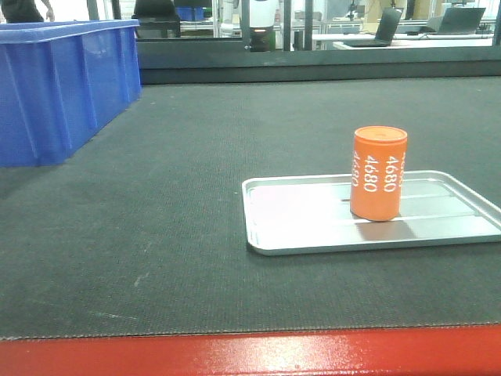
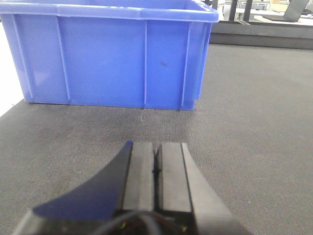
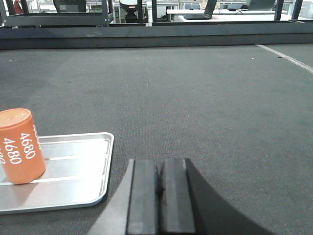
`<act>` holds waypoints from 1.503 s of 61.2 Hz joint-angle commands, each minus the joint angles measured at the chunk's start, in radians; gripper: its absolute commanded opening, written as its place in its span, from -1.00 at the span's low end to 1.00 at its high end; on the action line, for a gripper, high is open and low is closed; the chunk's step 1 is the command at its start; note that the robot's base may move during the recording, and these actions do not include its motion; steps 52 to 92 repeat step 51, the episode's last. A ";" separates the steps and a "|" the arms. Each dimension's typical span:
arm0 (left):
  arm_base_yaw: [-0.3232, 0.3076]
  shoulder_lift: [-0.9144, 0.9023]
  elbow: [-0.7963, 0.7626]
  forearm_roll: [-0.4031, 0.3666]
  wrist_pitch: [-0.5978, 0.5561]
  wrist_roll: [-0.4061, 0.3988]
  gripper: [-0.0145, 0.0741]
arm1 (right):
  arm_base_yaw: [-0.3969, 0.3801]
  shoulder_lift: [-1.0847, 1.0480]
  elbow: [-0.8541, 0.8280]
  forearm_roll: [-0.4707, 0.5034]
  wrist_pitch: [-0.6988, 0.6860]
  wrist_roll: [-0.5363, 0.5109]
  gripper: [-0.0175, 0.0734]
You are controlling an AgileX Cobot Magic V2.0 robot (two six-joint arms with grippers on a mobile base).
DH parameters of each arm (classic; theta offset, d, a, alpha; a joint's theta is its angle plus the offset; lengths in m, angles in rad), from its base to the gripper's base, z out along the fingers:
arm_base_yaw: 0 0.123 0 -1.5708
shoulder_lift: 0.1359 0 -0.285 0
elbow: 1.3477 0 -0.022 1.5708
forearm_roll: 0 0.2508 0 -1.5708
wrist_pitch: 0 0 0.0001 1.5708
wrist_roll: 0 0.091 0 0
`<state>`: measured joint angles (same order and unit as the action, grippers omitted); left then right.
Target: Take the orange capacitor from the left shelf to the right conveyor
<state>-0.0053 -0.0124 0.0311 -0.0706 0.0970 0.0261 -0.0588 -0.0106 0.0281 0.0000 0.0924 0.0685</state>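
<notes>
Orange capacitors: one [image 1: 378, 174]
Silver trays: one [image 1: 313, 239]
Blue bins: one [image 1: 55, 86]
Conveyor belts: one [image 1: 156, 235]
Grippers: two [image 2: 156, 171] [image 3: 159, 188]

Left tool [image 2: 155, 169] and right tool [image 3: 159, 183]: matte black, flat rectangular fingers.

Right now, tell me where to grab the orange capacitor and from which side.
Grip the capacitor around the middle of its round wall, probably coming in level from the right tool's side. It stands upright on the tray, its sides are clear, and nothing crowds it. Both tools are shut, so open first.
</notes>
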 commanded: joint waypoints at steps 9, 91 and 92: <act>0.002 -0.009 -0.004 -0.003 -0.089 -0.002 -0.96 | -0.007 -0.014 -0.004 0.000 -0.092 -0.007 -0.49; 0.002 -0.009 -0.004 -0.003 -0.089 -0.002 -0.96 | -0.007 -0.014 -0.004 0.000 -0.092 -0.007 -0.49; 0.002 -0.009 -0.004 -0.003 -0.089 -0.002 -0.96 | -0.007 -0.014 -0.004 0.000 -0.092 -0.007 -0.49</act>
